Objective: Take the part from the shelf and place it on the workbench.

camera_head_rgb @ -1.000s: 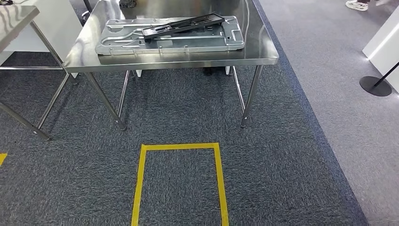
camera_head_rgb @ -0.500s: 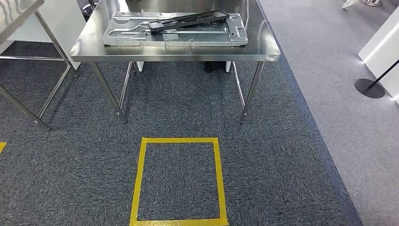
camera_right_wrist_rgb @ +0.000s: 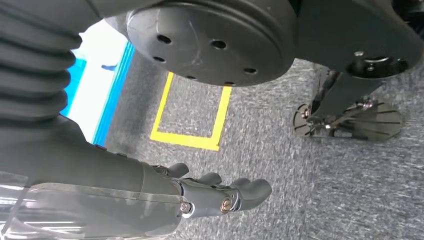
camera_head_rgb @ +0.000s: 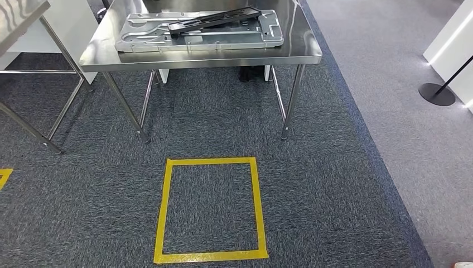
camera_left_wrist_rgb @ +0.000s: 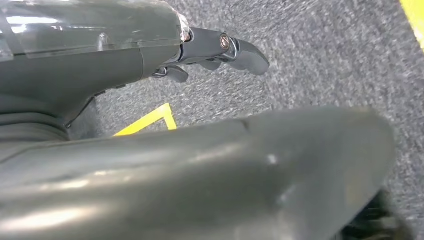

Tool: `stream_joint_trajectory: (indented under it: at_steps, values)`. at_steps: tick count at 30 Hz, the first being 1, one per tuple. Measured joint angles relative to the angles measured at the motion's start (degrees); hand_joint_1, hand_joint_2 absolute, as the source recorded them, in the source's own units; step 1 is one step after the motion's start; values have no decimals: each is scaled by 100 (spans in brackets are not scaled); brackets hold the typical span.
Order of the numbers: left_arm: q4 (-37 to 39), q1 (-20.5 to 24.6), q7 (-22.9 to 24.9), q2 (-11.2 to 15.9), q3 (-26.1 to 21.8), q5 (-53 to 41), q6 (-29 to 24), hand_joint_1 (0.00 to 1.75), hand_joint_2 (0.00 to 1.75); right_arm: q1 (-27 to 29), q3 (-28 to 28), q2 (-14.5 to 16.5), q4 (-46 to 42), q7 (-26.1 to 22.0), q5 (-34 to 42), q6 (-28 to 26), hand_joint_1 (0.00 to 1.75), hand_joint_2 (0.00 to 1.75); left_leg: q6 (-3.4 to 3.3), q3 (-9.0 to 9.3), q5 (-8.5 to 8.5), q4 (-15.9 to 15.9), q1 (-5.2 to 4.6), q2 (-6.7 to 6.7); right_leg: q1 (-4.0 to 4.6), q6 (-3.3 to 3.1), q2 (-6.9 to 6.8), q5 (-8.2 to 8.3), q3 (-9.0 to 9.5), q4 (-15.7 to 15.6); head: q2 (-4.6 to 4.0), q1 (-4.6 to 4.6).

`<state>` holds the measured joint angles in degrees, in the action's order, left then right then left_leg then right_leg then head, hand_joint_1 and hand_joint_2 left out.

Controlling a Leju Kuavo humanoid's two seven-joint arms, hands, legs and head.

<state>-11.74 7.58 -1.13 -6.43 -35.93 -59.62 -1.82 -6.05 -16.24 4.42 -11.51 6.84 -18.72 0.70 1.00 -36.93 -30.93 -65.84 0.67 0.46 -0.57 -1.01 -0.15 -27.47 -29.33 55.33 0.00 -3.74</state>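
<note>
A long black part (camera_head_rgb: pixel 215 19) lies slanted across a grey pressed-metal plate (camera_head_rgb: pixel 145 38) on the steel workbench (camera_head_rgb: pixel 201 59) at the top of the head view. My left hand (camera_left_wrist_rgb: pixel 220 52) hangs over the dark carpet, fingers slightly bent, with nothing in it. My right hand (camera_right_wrist_rgb: pixel 220 192) also hangs above the carpet, fingers stretched out and holding nothing.
A yellow tape square (camera_head_rgb: pixel 165 206) marks the carpet in front of the workbench. A second steel table (camera_head_rgb: pixel 22 17) stands at the left. At the right are a black stanchion base (camera_head_rgb: pixel 436 94) and a white panel (camera_head_rgb: pixel 452 39) on lighter grey floor.
The whole head view has shifted: the workbench sits higher in the picture and the yellow square now shows whole. Nothing on the bench has moved.
</note>
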Motion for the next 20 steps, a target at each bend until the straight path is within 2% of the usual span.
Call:
stream_joint_trajectory:
  at_steps: [1, 2, 3, 4, 6, 7, 8, 10, 12, 13, 14, 16, 17, 18, 20]
  values:
    - [0, -9, 9, 0, 0, 1, -16, 0, 131, 3, 7, 0, 1, -5, -5, -3, 0, 175, 11, -143, -205, -397, 2, -1, 8, -10, -4, 20, -36, 8, 0, 0]
    - [0, -19, 22, 0, 0, 2, -35, 0, 175, 7, 14, 0, 1, -7, -12, -6, 0, 175, 18, -228, -314, -684, 2, -1, 17, -13, -5, 36, -68, 19, 0, 0]
    - [-1, -29, 36, 0, 0, 3, -56, 0, 175, 10, 20, 0, 2, -6, -21, -11, 0, 175, 19, -222, -311, -785, 2, -1, 23, -10, -4, 49, -94, 32, 0, 0]
    - [-1, -35, 47, 0, 0, 3, -78, 0, 175, 12, 26, 1, 2, -5, -31, -20, 0, 175, 12, -100, -197, -644, 2, -1, 27, -7, -2, 56, -114, 49, 0, 0]
    - [-1, -32, 56, 0, 0, -1, -120, 0, 175, 8, 34, 3, 2, -4, -51, -43, 0, 87, -23, 368, 122, 120, 1, -2, 30, 9, 3, 55, -136, 88, 0, 0]
    - [-1, -27, 56, 0, 1, -3, -141, 0, 175, 5, 38, 4, 2, -5, -57, -49, 0, 87, -47, 588, 225, 490, -9, -4, 37, 29, 5, 54, -149, 109, 0, 0]
    - [-1, -24, 56, -1, 1, -6, -159, 0, 175, 1, 41, 5, 2, -8, -62, -48, 0, 87, -69, 723, 263, 740, -19, -6, 44, 54, 7, 54, -161, 129, 0, 0]
    - [-1, -25, 56, -2, 2, -16, -184, 0, 175, -3, 45, 8, 2, -22, -70, -26, 0, 175, -113, 781, 257, 878, -39, -10, 55, 114, 10, 73, -185, 147, 0, 0]
    - [-1, -27, 57, -4, 2, -22, -197, 0, 175, -4, 49, 9, 2, -61, -92, 2, 0, 175, -184, 759, 287, 918, -18, -8, 53, 178, 14, 47, -211, 181, 0, 0]
    - [-1, -24, 57, -6, 2, -21, -203, 0, 175, -7, 54, 10, 2, -95, -111, 14, 0, 175, -225, 750, 312, 938, -7, -6, 48, 209, 16, -44, -264, 296, 0, 0]
    - [-2, -20, 57, -10, 2, -21, -208, 0, 175, -11, 61, 9, 2, -135, -132, 22, 0, 175, -258, 738, 334, 957, 2, -2, 40, 236, 18, -200, -367, 529, 0, 0]
    - [-2, -20, 58, -16, 2, -20, -198, 0, 175, -27, 79, 9, 1, -236, -181, 30, 0, 175, -290, 699, 356, 952, -6, 13, 25, 278, 18, -606, -703, 1304, 0, 0]
    - [-2, -26, 62, -18, 3, -20, -188, 0, 175, -35, 91, 9, 0, -291, -212, 27, 0, 175, -294, 683, 360, 944, -10, 23, 22, 291, 18, -737, -845, 1651, 0, 0]
    - [-3, -31, 68, -18, 7, -10, -178, 0, 175, -35, 107, 9, 0, -345, -240, 22, 0, 175, -295, 671, 362, 933, -11, 31, 20, 297, 17, -768, -904, 1836, 0, 0]
    - [-26, -37, 81, -18, 36, 30, -170, 0, 175, -13, 143, 9, 2, -419, -278, 10, 0, 175, -294, 665, 362, 918, -12, 36, 17, 291, 16, -620, -800, 1715, 0, 0]
